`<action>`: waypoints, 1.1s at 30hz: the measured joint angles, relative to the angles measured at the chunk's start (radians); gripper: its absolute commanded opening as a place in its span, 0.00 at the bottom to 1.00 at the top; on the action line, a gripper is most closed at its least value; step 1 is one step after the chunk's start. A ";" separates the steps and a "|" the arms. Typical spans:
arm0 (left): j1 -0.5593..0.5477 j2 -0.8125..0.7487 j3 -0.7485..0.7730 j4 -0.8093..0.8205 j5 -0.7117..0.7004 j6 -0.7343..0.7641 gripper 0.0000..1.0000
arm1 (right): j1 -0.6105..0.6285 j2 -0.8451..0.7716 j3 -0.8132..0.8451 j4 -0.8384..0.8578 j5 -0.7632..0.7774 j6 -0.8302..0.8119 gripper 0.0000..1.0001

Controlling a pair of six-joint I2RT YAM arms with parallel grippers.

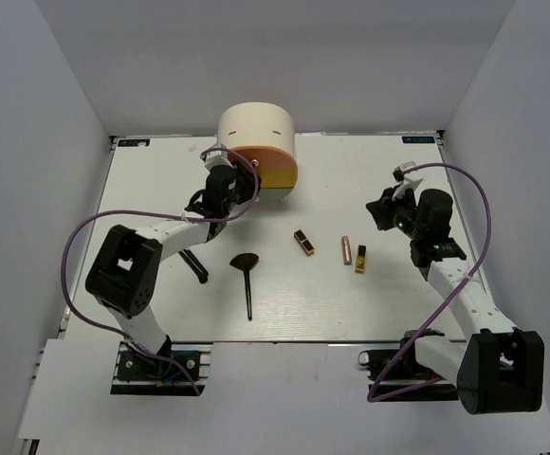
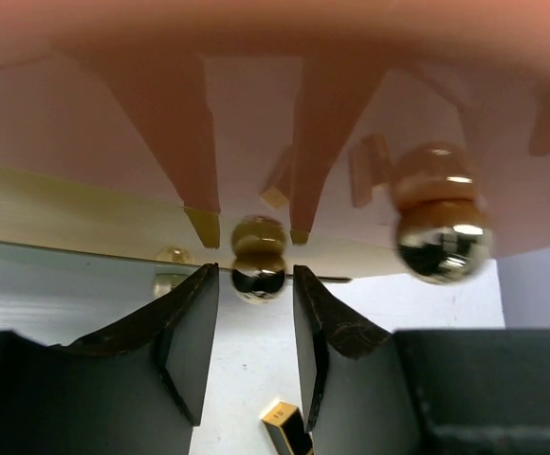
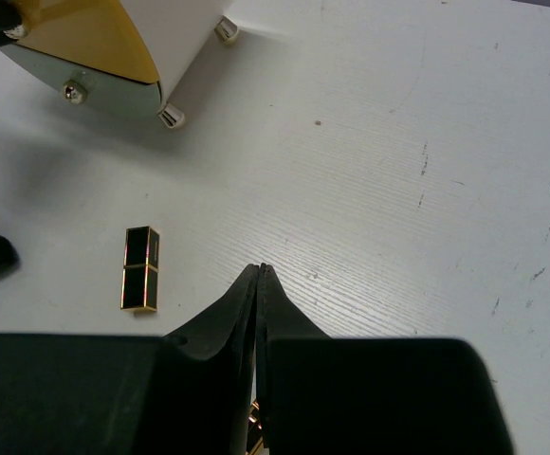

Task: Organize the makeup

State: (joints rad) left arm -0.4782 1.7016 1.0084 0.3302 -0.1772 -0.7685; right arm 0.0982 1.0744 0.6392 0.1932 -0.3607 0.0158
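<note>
The round cream box [image 1: 256,128] is sitting at the back of the counter [image 1: 379,303], and the left gripper [image 2: 254,284] is straddling its gold drawer knob [image 2: 259,248], jaws apart, probably getting ready to pull. The right gripper [image 3: 259,272] is hovering pinched together, while the fan brush [image 1: 246,263], a lipstick [image 1: 303,243] and the rose-gold tube [image 1: 346,248] are lying loose mid-counter.

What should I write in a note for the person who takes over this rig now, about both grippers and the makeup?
Left gripper: open, fingers either side of a small gold knob on the round cream box with orange and yellow drawers.
Right gripper: shut on nothing, over the white table.
Lying loose on the table: two black-and-gold lipsticks, a rose-gold tube, a black fan brush, a thin black stick brush.
Done: none of these five is put away.
Left: probably open a drawer, then store all five.
</note>
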 measured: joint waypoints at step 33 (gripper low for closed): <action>-0.018 -0.146 -0.150 -0.049 0.034 -0.055 0.10 | 0.000 0.010 0.000 0.014 -0.017 -0.035 0.08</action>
State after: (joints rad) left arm -0.4961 1.5558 0.8581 0.2810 -0.1432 -0.8238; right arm 0.0982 1.0843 0.6392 0.2077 -0.3775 -0.0193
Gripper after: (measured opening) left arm 0.372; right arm 0.070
